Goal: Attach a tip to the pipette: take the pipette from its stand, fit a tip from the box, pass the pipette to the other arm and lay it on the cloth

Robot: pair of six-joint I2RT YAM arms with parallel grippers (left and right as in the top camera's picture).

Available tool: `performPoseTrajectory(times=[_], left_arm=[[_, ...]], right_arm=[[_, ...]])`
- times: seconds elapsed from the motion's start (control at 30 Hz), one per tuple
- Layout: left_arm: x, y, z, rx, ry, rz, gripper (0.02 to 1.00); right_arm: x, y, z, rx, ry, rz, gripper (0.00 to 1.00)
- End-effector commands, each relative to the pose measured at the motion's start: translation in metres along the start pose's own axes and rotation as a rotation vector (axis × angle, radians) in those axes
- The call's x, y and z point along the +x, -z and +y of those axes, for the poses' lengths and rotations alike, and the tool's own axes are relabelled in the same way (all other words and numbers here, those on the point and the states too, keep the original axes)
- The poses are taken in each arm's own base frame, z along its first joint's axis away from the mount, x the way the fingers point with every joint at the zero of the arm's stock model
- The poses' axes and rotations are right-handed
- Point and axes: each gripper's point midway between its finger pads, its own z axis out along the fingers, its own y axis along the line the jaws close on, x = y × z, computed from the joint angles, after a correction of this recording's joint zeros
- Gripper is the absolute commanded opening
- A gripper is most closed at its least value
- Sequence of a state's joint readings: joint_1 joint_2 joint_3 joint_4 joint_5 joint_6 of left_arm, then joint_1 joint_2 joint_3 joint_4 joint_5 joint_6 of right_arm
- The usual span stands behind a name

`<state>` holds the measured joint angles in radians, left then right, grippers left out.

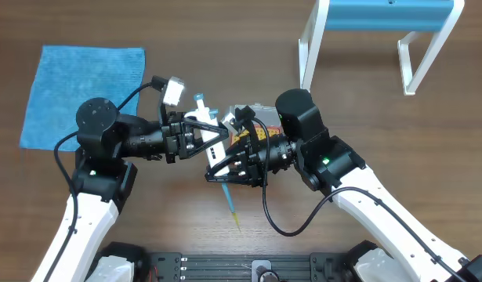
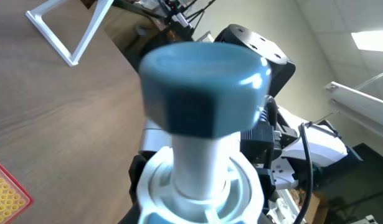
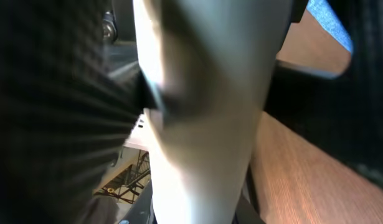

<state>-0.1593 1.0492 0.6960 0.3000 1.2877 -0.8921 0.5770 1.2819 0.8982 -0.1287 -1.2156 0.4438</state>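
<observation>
Pipette (image 3: 203, 112) body, white and smooth, sits right against the lens of the right claw (image 1: 234, 163), which is clamped on its lower barrel. A corner of the blue cloth (image 3: 331, 25) shows beyond it. From the left wrist, the blue plunger knob (image 2: 203, 81) juts toward the lens out of the left claw (image 1: 195, 135) (whether that claw has closed I cannot tell), and the yellow tip box (image 2: 4, 194) lies off to one side. From above, both claws meet on the pipette, its yellow tip (image 1: 235, 218) pokes out past the right claw, and the cloth lies well beyond the left claw. The likely risk is that the right claw releases before the left grips firmly, so the pipette drops and knocks its tip loose.
</observation>
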Motion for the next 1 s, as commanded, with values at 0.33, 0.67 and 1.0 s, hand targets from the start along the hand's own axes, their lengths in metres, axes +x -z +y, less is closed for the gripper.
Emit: performPoseTrajectory(times=[0.33,0.67,1.0], left_arm=[[-0.014,0.019,0.034,-0.051,0.144,-0.035,0.027],[0.061,0.18,0.201,-1.119,0.509,-0.237,0.029],[-0.104,0.334,0.137,-1.68,0.281,0.071,0.029]], right_arm=[[-0.02,0.045,-0.006,-0.019,0.028,-0.085,0.676],[0.042,0.166,-0.139,0.926,-0.473,-0.223,0.687],[0.042,0.197,-0.122,1.098,-0.553,-0.382,0.693]])
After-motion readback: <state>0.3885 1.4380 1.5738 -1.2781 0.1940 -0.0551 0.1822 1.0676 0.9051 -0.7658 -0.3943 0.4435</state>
